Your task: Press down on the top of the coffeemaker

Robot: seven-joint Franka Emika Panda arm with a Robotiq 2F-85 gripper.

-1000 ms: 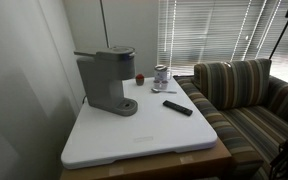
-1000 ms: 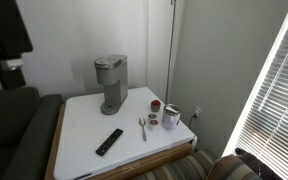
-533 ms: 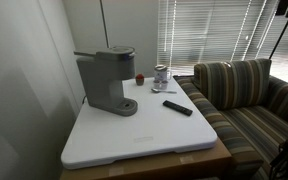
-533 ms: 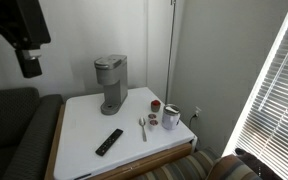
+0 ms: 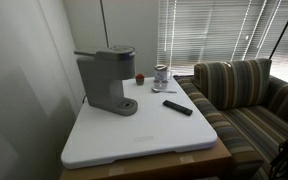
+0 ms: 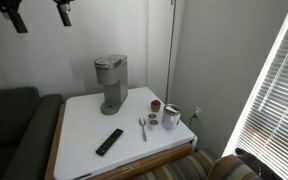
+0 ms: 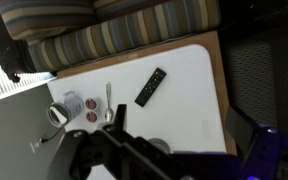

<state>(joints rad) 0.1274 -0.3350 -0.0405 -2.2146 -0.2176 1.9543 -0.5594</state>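
Up goes the gripper (image 6: pixel 39 12)! Half a second ago its black body filled the corner of an exterior view; now only two fingers (image 6: pixel 62 12) dangle from the top edge, spread wide with nothing between them. It sits high at ten o'clock from the coffeemaker (image 6: pixel 110 83), well apart. The coffeemaker hasn't budged: upright on the white worktop (image 6: pixel 84 130), the top (image 6: pixel 109 62) untouched, the remote (image 6: pixel 109 141) at its six o'clock.

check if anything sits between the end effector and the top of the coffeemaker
Nothing visible does. The end effector hangs high, off to one side of the coffeemaker, with only open air between it and the top. The remote and jar sit low on the table.
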